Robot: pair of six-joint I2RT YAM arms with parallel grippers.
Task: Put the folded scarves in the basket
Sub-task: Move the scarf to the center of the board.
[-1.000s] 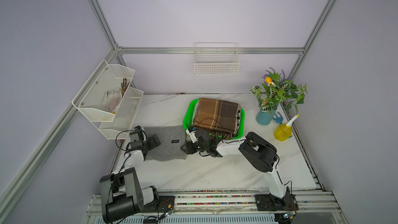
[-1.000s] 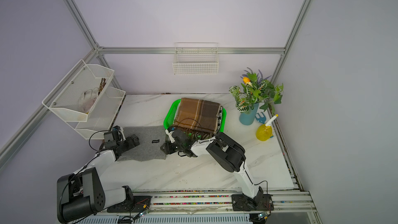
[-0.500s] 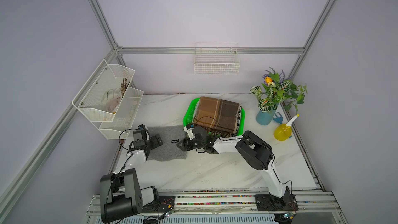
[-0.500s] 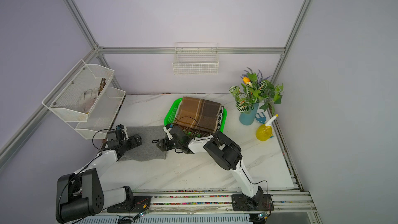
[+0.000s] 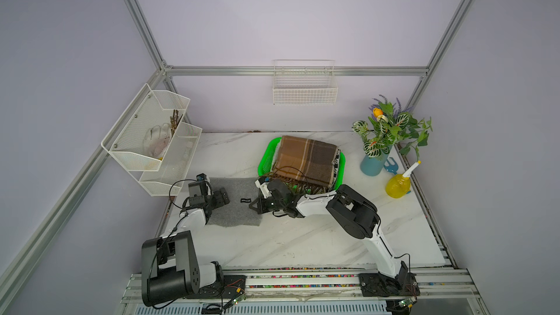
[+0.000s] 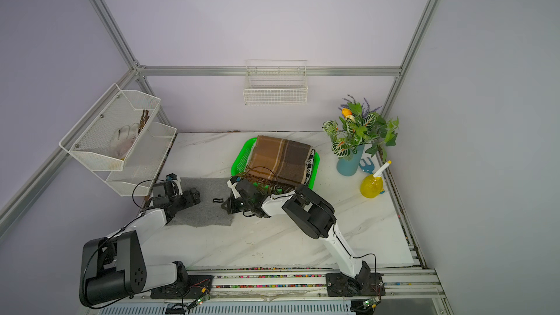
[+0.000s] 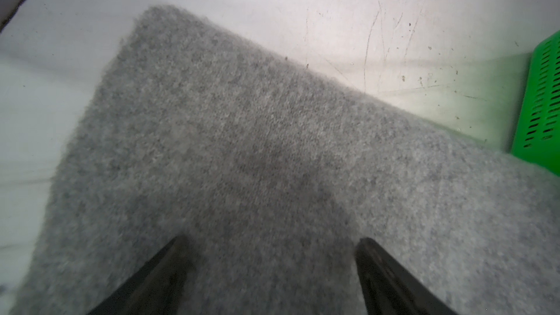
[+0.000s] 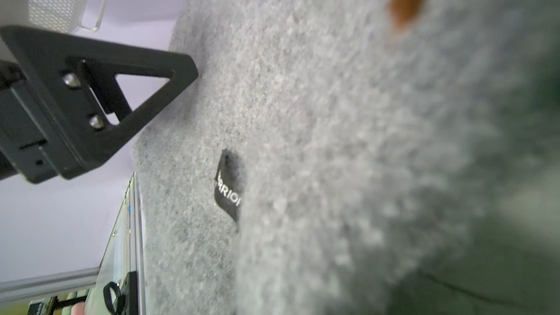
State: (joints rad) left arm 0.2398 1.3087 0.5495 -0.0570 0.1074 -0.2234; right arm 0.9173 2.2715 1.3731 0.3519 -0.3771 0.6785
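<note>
A grey folded scarf (image 5: 233,207) (image 6: 203,204) with a small black label (image 5: 245,200) lies flat on the marble table, left of the green basket (image 5: 263,162) (image 6: 238,162). The basket holds a brown plaid scarf (image 5: 306,159) on other folded cloth. My right gripper (image 5: 254,206) (image 6: 226,206) is low at the grey scarf's right edge and shut on it. In the right wrist view the grey scarf (image 8: 303,86) bunches up close and hides the jaws. My left gripper (image 5: 223,197) (image 7: 272,246) stands open over the grey scarf's (image 7: 257,146) left part, with nothing between its fingers.
A white mesh two-tier shelf (image 5: 154,137) hangs at the left and a white wire basket (image 5: 304,83) on the back wall. A plant in a blue vase (image 5: 374,165), a blue fork (image 5: 390,166) and a yellow spray bottle (image 5: 397,186) stand at the right.
My right gripper moved left from the basket's front to the grey scarf's right edge and closed there. My left gripper stayed over the scarf.
</note>
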